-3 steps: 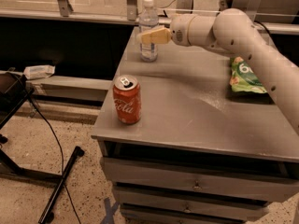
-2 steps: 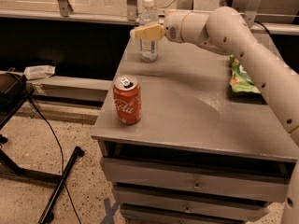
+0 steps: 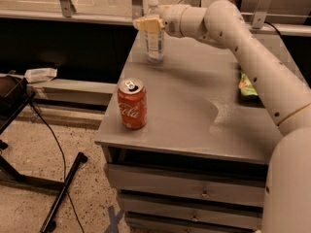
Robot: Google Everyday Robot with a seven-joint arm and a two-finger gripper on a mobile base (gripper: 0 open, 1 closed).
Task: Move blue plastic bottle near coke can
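Gripper overlaps the shoulder of the blue plastic bottle; whether clamped, cannot tell.

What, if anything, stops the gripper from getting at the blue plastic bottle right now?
Likely nothing, so yes: the gripper sits at the top part of the upright blue plastic bottle; the coke can stands well apart, out of the way.

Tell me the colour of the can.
Red coke can with white script, camera view; the gripper is at the neck of the blue plastic bottle.
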